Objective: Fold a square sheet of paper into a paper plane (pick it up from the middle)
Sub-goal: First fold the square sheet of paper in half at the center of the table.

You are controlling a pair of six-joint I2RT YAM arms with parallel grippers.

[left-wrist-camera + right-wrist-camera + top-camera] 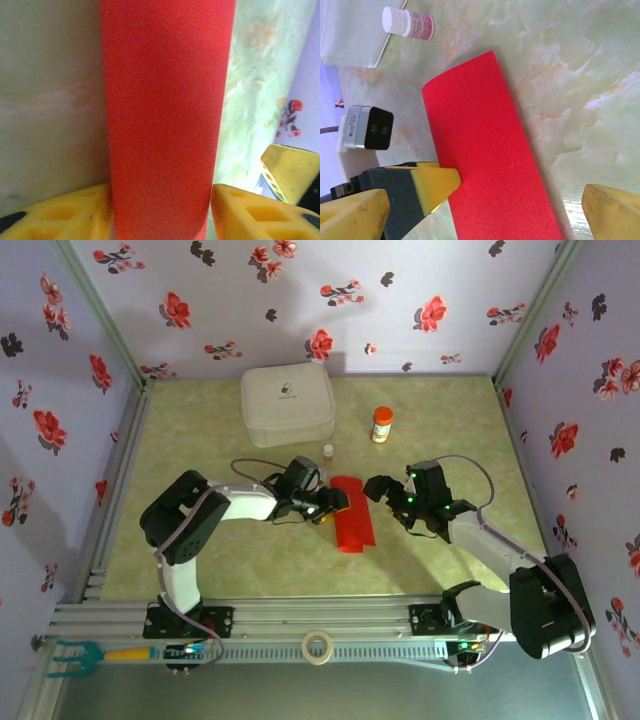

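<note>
The square sheet of thin bright red paper (352,512), halved, is lying centrally, the left gripper (335,502) straddling its nine o'clock edge (whether it is pinching, I cannot tell), the right gripper (388,498) gaping empty at three o'clock; the crease is likely needing pressing next.

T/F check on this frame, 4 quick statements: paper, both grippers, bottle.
1. The red paper lies spread out as a full square. False: it is folded over into a narrow strip.
2. The right gripper is open and holds nothing. True.
3. The orange-capped bottle stands on top of the white case. False: it stands on the table, to the right of the case.
4. The left gripper straddles the red paper, one finger on each side. True.
</note>
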